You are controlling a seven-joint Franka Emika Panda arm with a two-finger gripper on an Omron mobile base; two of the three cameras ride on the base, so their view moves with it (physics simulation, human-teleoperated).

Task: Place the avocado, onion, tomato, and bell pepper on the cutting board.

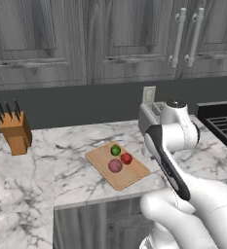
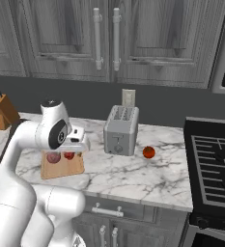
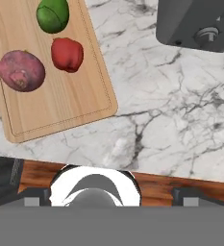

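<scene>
So the cutting board [image 1: 117, 166] sits near the front edge of the counter [image 1: 76, 146], and three things are on it already: the avocado [image 1: 115, 150] toward the back, the onion [image 1: 115, 166] toward the front, and a red one [image 1: 126, 158] just beside both. I can't tell whether that red one is the tomato or the bell pepper. The other red piece [image 2: 148, 152] is still out on the marble, right of the toaster [image 2: 121, 130], well apart from the board.

The hand [image 3: 111, 194] is spread wide with nothing in it, hanging over the counter's front edge beside the board.

What worries me: that last piece is round and sits on bare marble, so a slightly off-centre pinch could send it rolling toward the stove. The toaster stands between board and target too, so a low swing might clip it. And the board is getting crowded; dropping the fourth piece in carelessly could knock the onion off the front edge.
</scene>
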